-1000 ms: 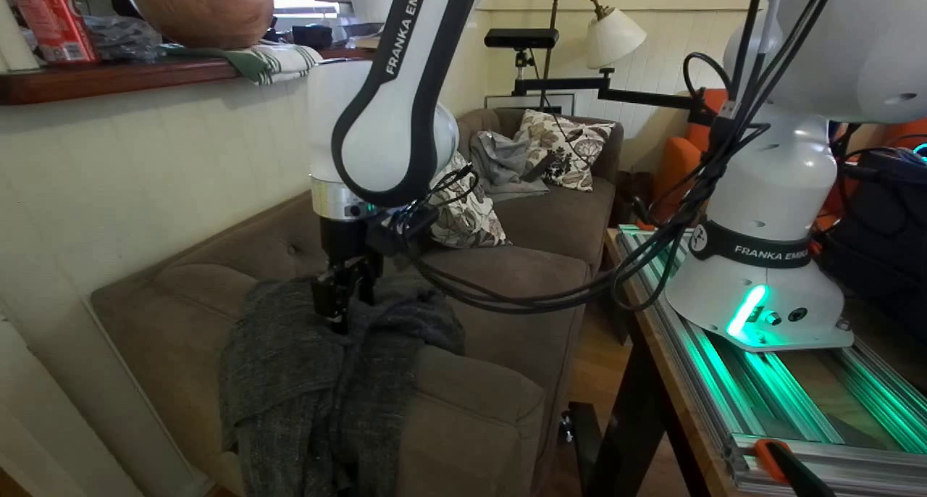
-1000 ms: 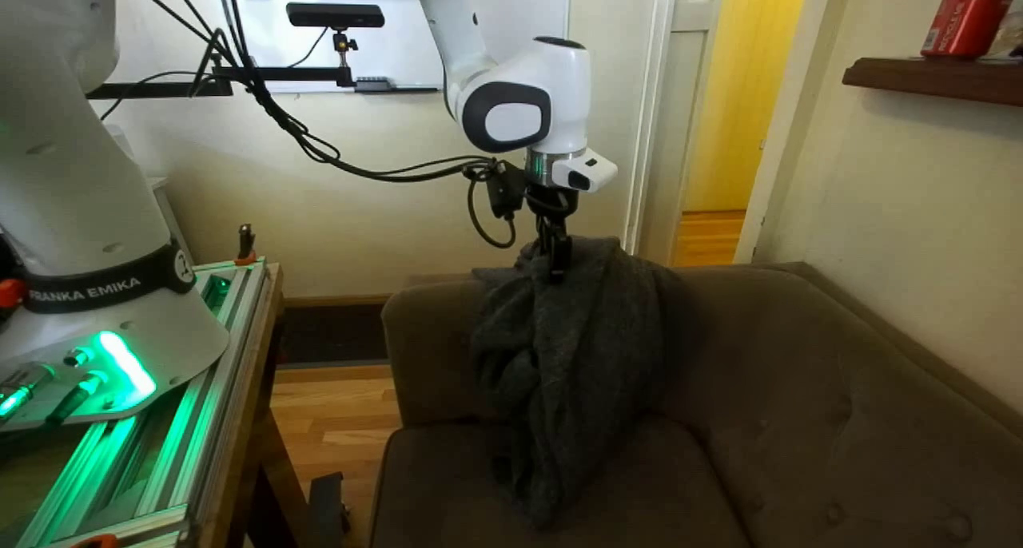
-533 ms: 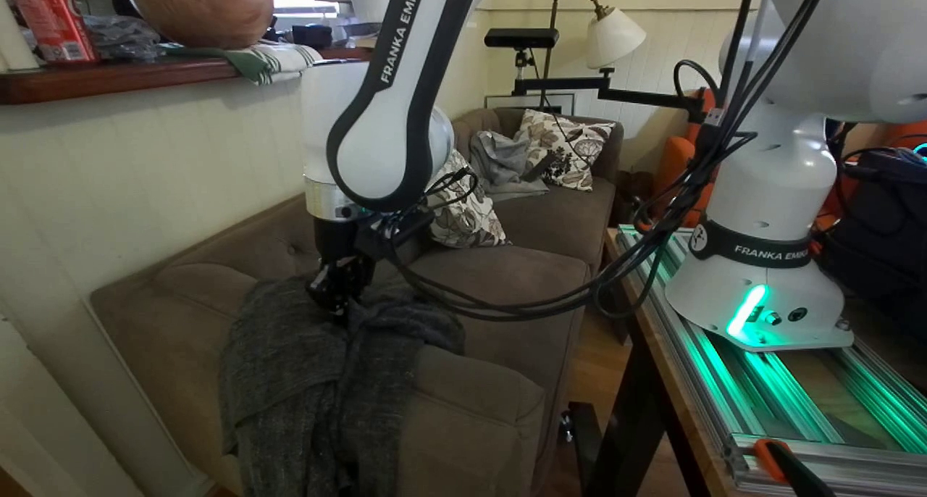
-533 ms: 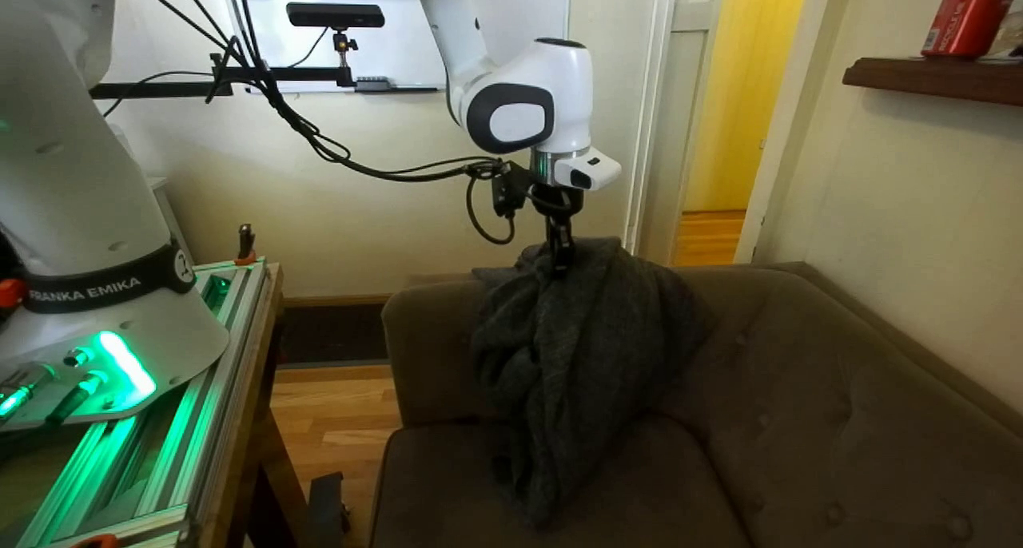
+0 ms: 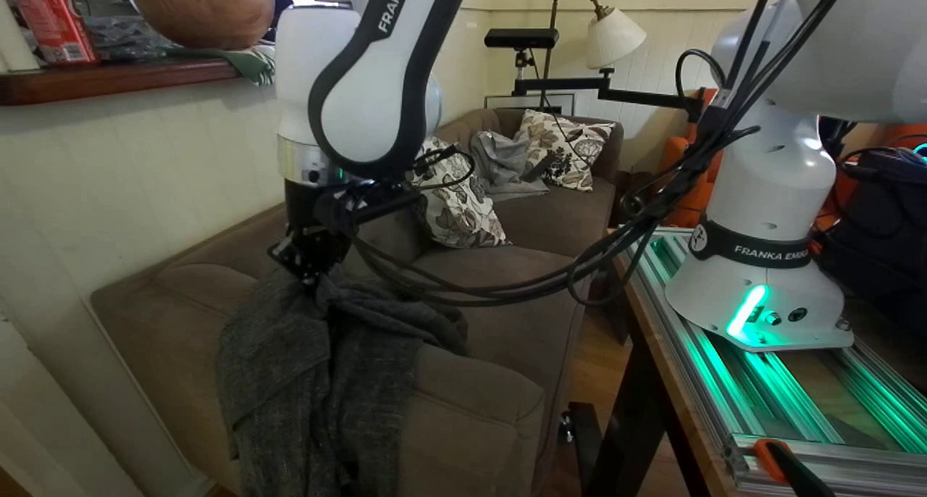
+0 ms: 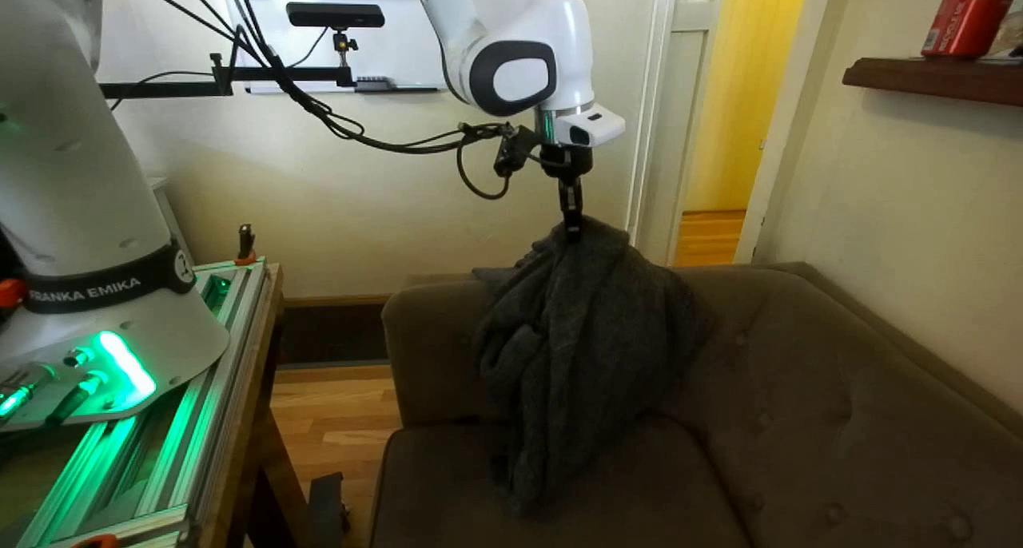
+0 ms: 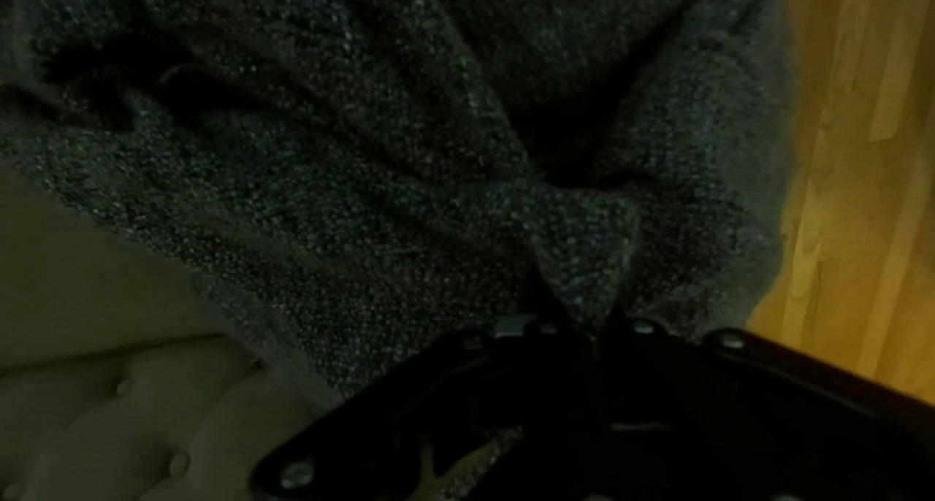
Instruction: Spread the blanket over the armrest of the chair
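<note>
Though slung across the near, boxy brown fabric armrest [image 5: 478, 410], bunched to the left in an exterior view with the armrest's right part bare: dark grey woven blanket [image 5: 279, 381]. Probably soft, limp and thick, neither slippery nor fragile, a little heavy in bulk; best taken by one edge or corner for drawing flat. Heathered, rumpled into deep folds, one length hanging down the near outer side, another toward the brown cushioned seat [image 5: 521, 330] on the far side. Above, black two-fingered gripper [image 6: 572, 232], jaws pinched together on a fold raised into a peak. Farther off, cream floral cushion [image 5: 467, 218], crumpled pale grey cloth [image 5: 503, 164], and, farthest, white-shaded lamp [image 5: 614, 39].
</note>
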Action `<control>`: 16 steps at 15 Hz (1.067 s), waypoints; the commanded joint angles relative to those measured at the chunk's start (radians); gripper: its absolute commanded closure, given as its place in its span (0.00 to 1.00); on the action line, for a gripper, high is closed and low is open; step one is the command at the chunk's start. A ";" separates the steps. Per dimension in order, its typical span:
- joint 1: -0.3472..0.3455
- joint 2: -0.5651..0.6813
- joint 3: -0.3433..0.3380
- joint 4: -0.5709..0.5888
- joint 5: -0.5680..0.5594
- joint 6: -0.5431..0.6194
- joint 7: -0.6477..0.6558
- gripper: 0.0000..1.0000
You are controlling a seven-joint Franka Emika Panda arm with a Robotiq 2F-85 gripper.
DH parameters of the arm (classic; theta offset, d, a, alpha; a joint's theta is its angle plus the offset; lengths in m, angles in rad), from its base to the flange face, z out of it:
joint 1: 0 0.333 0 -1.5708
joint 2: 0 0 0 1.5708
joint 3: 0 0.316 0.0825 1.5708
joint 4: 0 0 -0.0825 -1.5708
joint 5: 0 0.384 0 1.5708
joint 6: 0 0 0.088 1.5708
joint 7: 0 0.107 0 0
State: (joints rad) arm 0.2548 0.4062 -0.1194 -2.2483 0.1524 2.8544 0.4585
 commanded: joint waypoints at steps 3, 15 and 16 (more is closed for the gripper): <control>0.136 -0.062 -0.158 0.130 -0.223 0.043 0.222 0.97; 0.281 0.422 -0.492 0.702 -0.366 0.244 0.487 0.97; 0.273 0.463 -0.497 0.735 -0.355 0.252 0.499 0.97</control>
State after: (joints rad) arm 0.5298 0.7100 -0.5646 -1.6739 -0.2225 3.0605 0.8940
